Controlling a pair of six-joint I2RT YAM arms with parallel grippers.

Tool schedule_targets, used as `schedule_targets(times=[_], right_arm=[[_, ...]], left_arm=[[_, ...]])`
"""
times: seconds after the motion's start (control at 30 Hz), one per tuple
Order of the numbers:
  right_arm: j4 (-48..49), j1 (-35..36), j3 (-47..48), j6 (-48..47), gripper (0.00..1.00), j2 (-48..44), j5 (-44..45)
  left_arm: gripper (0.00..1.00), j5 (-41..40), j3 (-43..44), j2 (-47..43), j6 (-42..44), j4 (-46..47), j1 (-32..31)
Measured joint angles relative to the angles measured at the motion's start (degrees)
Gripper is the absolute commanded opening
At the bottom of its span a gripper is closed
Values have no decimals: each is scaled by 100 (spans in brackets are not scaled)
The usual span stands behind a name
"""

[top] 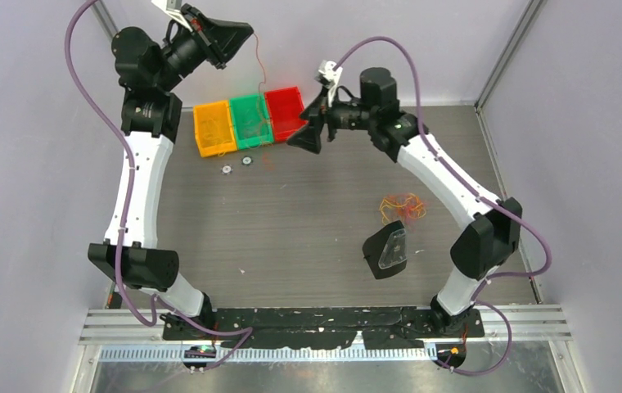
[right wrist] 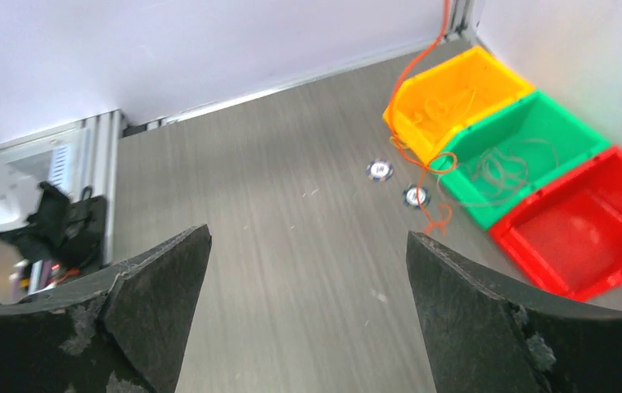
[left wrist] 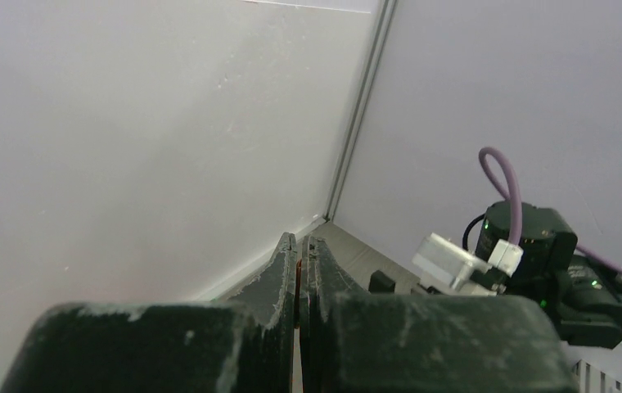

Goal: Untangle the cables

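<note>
Left gripper [left wrist: 299, 246] clenched on 1 thin orange cable [right wrist: 436, 219]; right gripper [right wrist: 308, 246] spread wide, holding nothing.

The table [top: 316, 229] is streaked grey, the orange bin [top: 216, 150], green bin [top: 255, 141] and red bin [top: 285, 111] are plain, the cables [top: 402, 206] red, orange and yellow, the left hand [left wrist: 299, 244] and right hand [right wrist: 308, 246] black.

Logged grey wood-grain table [top: 308, 237]. At upper centre, found orange bin [top: 214, 128], green bin [top: 250, 121] and red bin [top: 285, 113] touching in a row; just below, two small discs [top: 247, 161] and end of orange wire [right wrist: 438, 218]. Right of centre, noted tangled cables [top: 402, 206]; just below, black wedge [top: 386, 252] with clear face.
</note>
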Motion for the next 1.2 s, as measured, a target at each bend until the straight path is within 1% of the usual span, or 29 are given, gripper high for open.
schedule_targets(times=[0.13,0.23,0.33,0.37,0.4,0.43,0.47,0.5,0.53,0.6,0.67,0.73,0.8,0.9,0.97,1.03,1.1,1.2], right_arm=[[1117,400,-151,33,95,407,507],[1679,520,-151,-4,95,802,903],[2144,553,-129,-70,98,1266,1226],[2227,553,-107,-76,92,1390,1281],[2334,557,-85,-92,73,1541,1331],[2402,566,-81,-98,62,1652,1360],[2435,566,-81,-142,42,1729,1375],[2461,570,-83,-142,33,1792,1381],[2516,568,-136,-109,19,1821,1408],[2673,573,-289,-146,7,1790,1414],[2767,575,-535,-114,6,1672,1425],[2787,557,-820,-68,5,1475,1423],[2785,520,-1036,81,5,1217,1399],[2835,402,-1128,505,6,772,1331],[2962,249,-1088,868,5,448,1274],[3086,103,-905,1220,5,247,1224],[3250,-31,-581,1626,6,155,1154],[3285,-101,-201,2347,5,184,990]], left_arm=[[0,-17,44,4,-44,-2,0],[0,-20,151,52,-90,-11,0],[0,-31,234,66,-131,-13,0],[0,-39,256,66,-133,-13,0],[0,-57,295,68,-136,-15,0],[0,-66,330,72,-136,-17,0],[0,-81,369,72,-131,-35,0],[0,-107,415,72,-129,-63,0],[0,-140,457,72,-122,-103,4],[0,-258,503,66,-76,-170,39],[0,-494,476,9,68,-365,131],[0,-861,262,-144,315,-588,306],[0,-1270,-334,-476,599,-708,601],[0,-1775,-1545,-1005,994,-992,1119],[0,-1991,-2234,-1106,1233,-1209,1357],[0,-2035,-2811,-1036,1364,-1445,1410],[0,-1899,-3254,-855,1381,-1711,1342],[0,-1392,-3735,-511,1353,-1998,848]])
